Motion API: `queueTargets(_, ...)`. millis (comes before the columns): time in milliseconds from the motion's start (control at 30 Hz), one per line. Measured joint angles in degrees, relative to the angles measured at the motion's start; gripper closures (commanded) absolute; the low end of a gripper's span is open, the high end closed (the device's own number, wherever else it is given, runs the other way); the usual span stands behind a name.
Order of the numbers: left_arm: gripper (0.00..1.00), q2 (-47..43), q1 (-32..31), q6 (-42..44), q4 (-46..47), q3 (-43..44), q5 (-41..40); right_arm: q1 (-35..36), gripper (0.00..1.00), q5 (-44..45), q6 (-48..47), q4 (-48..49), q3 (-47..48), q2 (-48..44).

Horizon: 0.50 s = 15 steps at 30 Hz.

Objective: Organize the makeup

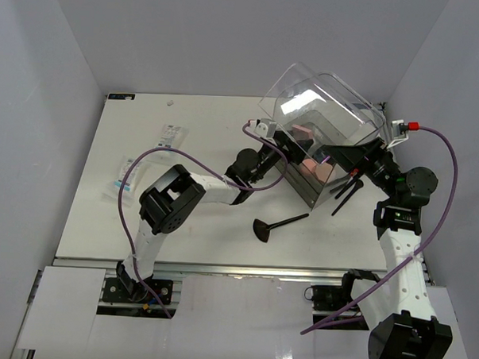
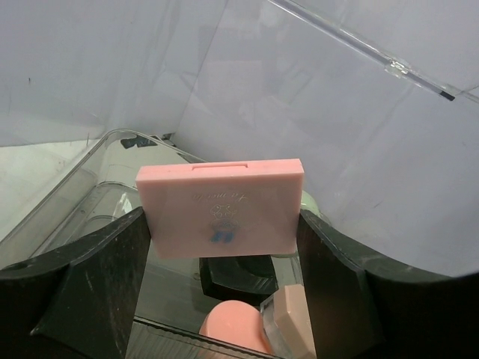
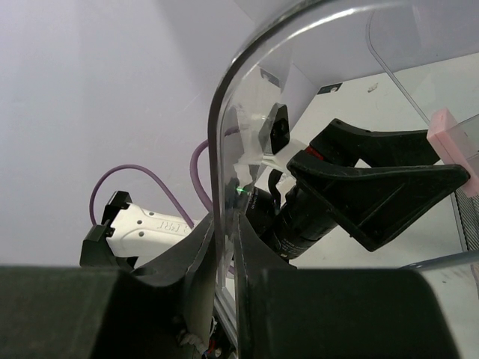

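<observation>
1. At the far right of the white bench, over the open top of the large clear plastic box, grips a flat pink rectangular block with the left tool.
2. From the left wrist view, shows the left tool clamped on that block: one black finger against each short side, block upright on a long edge, printed face toward the camera.
3. Below the block, inside the box, shows a rounded pink sponge touching a paler pink sponge block. Shows behind them a black item too dark to name. Shows a sliver of a grey-green round compact just past the gripped block's right edge.
4. Pinches the edge of the curved clear lid with the right tool, lid raised open above the box.
5. From the right wrist view, shows the right tool with both fingers closed together on the lid's clear rim, and beyond it the left tool and the pink block.
6. Leaves a black fan-shaped brush lying on the bench near the front of the box, apart from it, handle pointing toward the box.
7. Leaves thin black brushes lying just beside the box's right side, under the right arm.
8. Leaves two flat white printed packets on the left part of the bench, well apart from the box, the nearer one crossed by a purple cable.
</observation>
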Motion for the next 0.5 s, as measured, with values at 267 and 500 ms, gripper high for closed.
queueTargets(267, 0.14, 0.8, -0.2, -0.6, -1.5, 0.1, -1.3, -0.1, 0.82, 0.2, 0.0, 0.0, 0.0, 0.0)
queueTargets(500, 0.03, 0.9, -0.4, -1.5, -3.4, 0.1, -1.3, -0.1, 0.82, 0.1, 0.0, 0.0, 0.0, 0.0)
